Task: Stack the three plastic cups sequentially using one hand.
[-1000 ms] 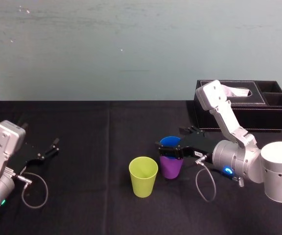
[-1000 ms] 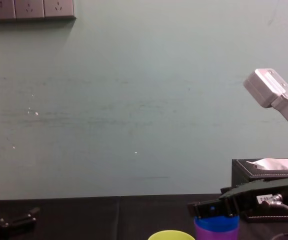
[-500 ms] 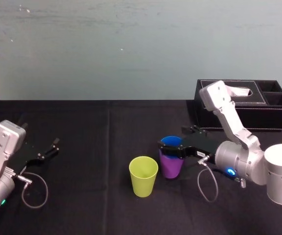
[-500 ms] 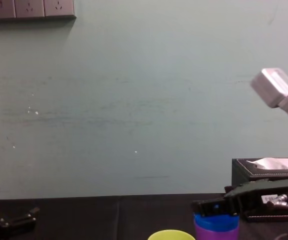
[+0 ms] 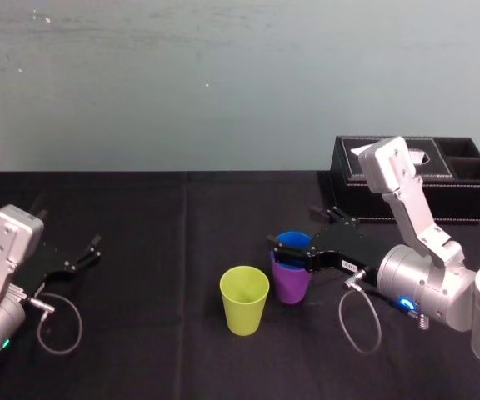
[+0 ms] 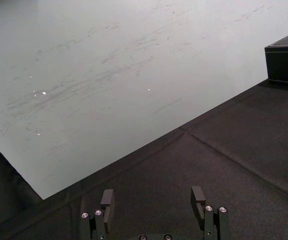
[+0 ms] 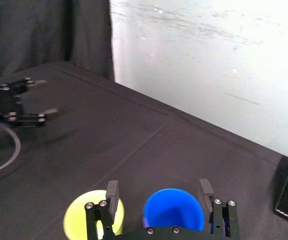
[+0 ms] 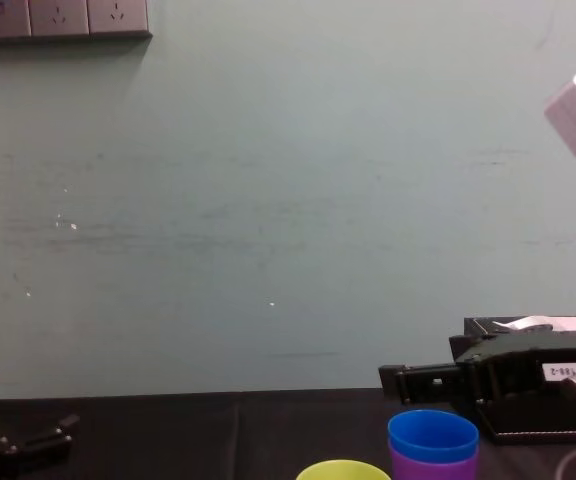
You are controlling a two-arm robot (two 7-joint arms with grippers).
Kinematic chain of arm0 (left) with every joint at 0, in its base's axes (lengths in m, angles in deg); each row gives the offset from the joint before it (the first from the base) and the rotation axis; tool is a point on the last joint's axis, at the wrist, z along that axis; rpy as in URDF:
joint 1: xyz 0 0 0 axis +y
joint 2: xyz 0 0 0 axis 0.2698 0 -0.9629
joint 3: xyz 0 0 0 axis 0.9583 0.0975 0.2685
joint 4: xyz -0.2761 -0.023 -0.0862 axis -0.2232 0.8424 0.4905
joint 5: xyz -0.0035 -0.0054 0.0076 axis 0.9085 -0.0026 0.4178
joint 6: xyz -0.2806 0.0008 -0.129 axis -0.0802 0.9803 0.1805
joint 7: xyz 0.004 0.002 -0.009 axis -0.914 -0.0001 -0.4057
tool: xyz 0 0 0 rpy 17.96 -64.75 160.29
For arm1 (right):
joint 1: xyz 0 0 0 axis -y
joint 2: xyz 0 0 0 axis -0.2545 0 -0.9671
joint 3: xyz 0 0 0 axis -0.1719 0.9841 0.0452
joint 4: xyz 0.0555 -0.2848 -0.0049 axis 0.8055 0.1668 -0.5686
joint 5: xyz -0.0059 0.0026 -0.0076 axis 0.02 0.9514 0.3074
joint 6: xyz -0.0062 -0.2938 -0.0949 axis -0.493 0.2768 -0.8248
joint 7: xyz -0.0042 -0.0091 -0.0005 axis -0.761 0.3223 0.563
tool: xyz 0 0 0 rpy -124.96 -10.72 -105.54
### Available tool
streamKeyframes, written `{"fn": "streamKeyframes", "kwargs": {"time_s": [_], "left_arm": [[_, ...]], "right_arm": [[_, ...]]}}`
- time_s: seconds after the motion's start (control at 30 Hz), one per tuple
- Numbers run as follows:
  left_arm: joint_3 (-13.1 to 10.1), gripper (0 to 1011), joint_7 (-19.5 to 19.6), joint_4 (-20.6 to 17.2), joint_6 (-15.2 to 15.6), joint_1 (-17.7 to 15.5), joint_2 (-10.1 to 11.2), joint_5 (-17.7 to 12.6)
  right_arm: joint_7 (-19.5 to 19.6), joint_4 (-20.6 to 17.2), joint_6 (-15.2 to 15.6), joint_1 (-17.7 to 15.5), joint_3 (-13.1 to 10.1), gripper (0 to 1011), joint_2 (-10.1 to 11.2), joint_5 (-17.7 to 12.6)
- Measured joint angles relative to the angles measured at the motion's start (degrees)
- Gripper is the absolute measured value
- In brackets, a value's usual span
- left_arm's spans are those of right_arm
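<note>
My right tool (image 5: 292, 227) is wide open and holds nothing, its fingers level with or just above the rim of the blue cup (image 5: 292, 243). That cup sits nested upright in the purple cup (image 5: 290, 285) on the bench (image 5: 140, 217). The yellow-green cup (image 5: 243, 302) stands upright just left of the stack, nearest this arm. Since a second ago the tool has lifted and drawn back. My left tool (image 5: 97, 247) is parked open at far left.

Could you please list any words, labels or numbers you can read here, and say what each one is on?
A small white label on the right gripper: it carries printed characters, which read roughly "88-2".
Nothing else in these views bears readable text.
</note>
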State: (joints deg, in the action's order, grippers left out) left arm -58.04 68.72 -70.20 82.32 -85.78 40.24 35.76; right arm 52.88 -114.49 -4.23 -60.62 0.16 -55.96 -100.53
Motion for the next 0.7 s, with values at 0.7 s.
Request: {"fn": "streamKeyframes", "kwargs": {"time_s": [0.7], "left_arm": [[0.0, 1000, 0.0, 0.0, 0.0, 0.0, 0.0, 0.0]], "right_arm": [[0.6, -16.1, 11.4, -12.1, 0.7, 1003, 7.0, -7.0]]}}
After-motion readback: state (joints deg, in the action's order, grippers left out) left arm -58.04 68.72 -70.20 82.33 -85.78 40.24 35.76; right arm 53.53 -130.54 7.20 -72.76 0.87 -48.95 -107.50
